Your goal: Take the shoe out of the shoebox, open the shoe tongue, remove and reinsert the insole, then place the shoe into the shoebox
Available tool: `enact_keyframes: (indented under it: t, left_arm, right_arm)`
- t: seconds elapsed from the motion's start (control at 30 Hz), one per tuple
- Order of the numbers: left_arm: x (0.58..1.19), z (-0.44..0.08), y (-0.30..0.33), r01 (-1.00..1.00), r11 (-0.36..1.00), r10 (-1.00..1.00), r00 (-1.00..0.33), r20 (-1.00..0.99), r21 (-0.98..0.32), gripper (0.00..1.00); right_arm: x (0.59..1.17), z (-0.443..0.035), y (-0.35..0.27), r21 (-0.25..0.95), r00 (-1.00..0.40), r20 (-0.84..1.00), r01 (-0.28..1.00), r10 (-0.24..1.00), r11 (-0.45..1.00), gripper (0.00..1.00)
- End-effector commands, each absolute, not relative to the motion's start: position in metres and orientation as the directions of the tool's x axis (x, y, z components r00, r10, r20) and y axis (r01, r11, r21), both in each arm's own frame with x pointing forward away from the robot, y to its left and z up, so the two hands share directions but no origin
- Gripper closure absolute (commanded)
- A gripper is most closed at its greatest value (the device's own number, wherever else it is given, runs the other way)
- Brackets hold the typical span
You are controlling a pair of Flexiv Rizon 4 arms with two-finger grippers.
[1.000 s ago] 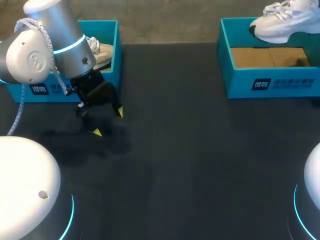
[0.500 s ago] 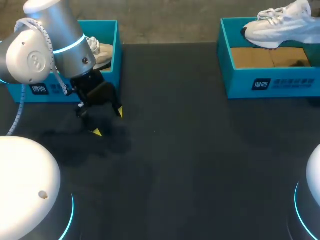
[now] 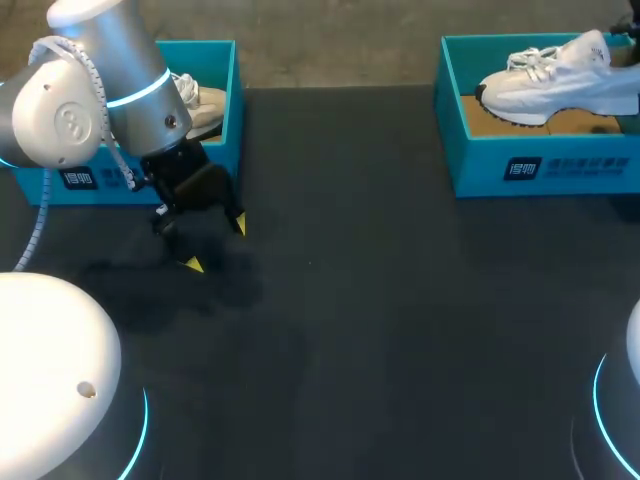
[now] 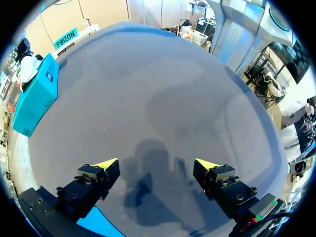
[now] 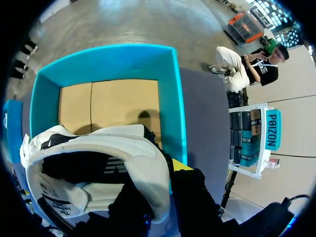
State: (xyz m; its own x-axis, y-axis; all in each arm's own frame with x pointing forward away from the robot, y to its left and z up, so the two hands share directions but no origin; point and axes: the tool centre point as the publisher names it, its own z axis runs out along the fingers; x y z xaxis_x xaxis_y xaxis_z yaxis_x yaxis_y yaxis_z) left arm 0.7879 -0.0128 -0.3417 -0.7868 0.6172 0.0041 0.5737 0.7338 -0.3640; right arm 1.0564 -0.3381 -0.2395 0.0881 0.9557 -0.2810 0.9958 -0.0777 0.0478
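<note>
The white shoe [image 3: 555, 82] has swung left and lower over the far-right shoebox [image 3: 540, 165], heel pinched in my right gripper [image 5: 163, 187]; my left gripper [image 3: 215, 243] hangs wide open, empty

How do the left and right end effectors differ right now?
The left end effector is open and empty; the right end effector is shut on the white shoe. Left hangs over the table by the left shoebox; right is over the right shoebox. Both have yellow tips.

Robotics lab workbench: black table [image 3: 380, 330], silver robot arm [image 3: 110, 80], teal shoebox [image 3: 480, 160] and white shoe [image 3: 560, 90].
</note>
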Motion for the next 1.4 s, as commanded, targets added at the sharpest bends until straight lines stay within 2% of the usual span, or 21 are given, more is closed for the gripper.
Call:
enact_keyframes:
  t: [0.03,0.67,1.1,1.4]
  left_arm:
    - [0.788,-0.342,-0.013,0.574,0.735,0.617,-0.787,0.005,-0.361,0.0]
    - [0.788,-0.342,-0.013,0.574,0.735,0.617,-0.787,0.005,-0.361,0.0]
    - [0.788,-0.342,-0.013,0.574,0.735,0.617,-0.787,0.005,-0.361,0.0]
    - [0.788,-0.342,-0.013,0.574,0.735,0.617,-0.787,0.005,-0.361,0.0]
  right_arm:
    - [1.068,-0.236,-0.339,0.038,0.089,-0.28,0.996,0.956,-0.082,1.0]
    - [1.105,-0.247,-0.339,0.033,0.07,-0.306,0.997,0.949,-0.062,1.0]
    - [1.095,-0.275,-0.334,0.008,0.067,-0.358,0.998,0.931,-0.069,1.0]
    - [1.08,-0.287,-0.336,0.007,0.097,-0.309,0.995,0.946,-0.099,1.0]
